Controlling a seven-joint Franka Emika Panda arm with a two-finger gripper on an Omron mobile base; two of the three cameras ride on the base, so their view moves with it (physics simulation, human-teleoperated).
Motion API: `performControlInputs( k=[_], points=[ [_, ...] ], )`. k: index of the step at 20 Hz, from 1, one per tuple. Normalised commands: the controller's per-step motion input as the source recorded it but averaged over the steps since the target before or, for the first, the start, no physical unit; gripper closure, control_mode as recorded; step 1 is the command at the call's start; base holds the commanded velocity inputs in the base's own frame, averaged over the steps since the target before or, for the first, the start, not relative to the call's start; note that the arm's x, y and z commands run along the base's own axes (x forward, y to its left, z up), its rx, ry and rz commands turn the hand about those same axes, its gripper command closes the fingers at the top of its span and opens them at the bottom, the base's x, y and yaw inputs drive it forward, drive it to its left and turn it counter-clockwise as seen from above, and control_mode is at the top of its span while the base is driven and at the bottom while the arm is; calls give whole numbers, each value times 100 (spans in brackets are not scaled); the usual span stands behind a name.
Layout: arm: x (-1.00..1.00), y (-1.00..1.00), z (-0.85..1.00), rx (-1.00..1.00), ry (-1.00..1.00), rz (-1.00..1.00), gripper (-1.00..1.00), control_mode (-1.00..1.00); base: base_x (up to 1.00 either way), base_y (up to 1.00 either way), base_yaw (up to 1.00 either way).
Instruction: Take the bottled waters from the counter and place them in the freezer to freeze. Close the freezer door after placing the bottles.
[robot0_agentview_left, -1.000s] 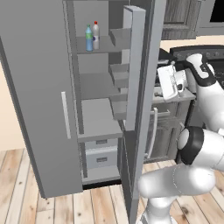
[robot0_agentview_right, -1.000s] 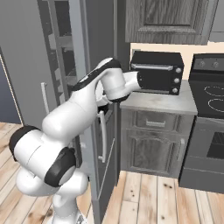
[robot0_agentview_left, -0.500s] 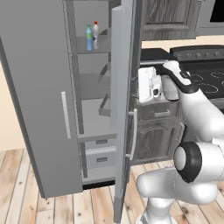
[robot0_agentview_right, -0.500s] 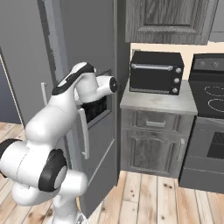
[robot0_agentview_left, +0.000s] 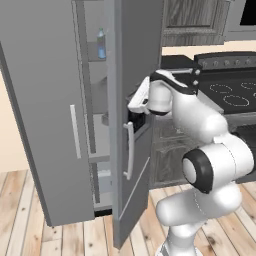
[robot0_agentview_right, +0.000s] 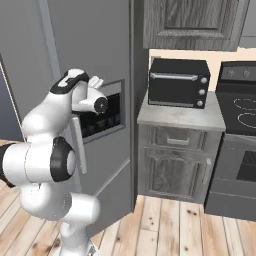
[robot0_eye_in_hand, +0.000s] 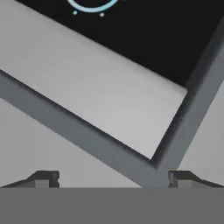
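With its two dark fingertips spread wide and nothing between them, the gripper (robot0_eye_in_hand: 113, 177) presses up against the black dispenser panel (robot0_agentview_right: 102, 119) on the outer face of the freezer door (robot0_agentview_left: 132, 90), the hand's own camera showing the panel's grey recessed frame and a pale glowing ring at close range. From the left base view, the white hand sits on the door's front just above the vertical silver handle (robot0_agentview_left: 129, 151), with the door swung most of the way toward shut and only a narrow slot of the freezer (robot0_agentview_left: 95, 120) visible beyond its edge. Through that slot, a translucent blue bottle (robot0_agentview_left: 101, 45) stands on an upper shelf; the second bottle cannot be made out from here. To the right, the counter (robot0_agentview_right: 179, 116) carries a black toaster oven (robot0_agentview_right: 179, 83) and no bottles that can be seen, beside the black stovetop (robot0_agentview_right: 246, 109). By the look of it, the loading is done and the closing push is in hand. What remains seems to be a steady shove on the panel until the door seats flush beside the plain grey door (robot0_agentview_left: 45, 100).
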Motion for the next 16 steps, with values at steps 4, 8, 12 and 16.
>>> performControlInputs(
  k=[4, 8, 12, 16],
  points=[
    [100, 0, 0, 18, 10, -31, -100, -100, 0, 0, 0],
    [100, 15, 0, 1, 14, -30, -100, -100, 0, 0, 0],
    [100, 63, 0, -3, 17, -32, -100, -100, 0, 0, 0],
    [100, 38, -8, -3, 11, -42, -100, -100, 0, 0, 0]
  ],
)
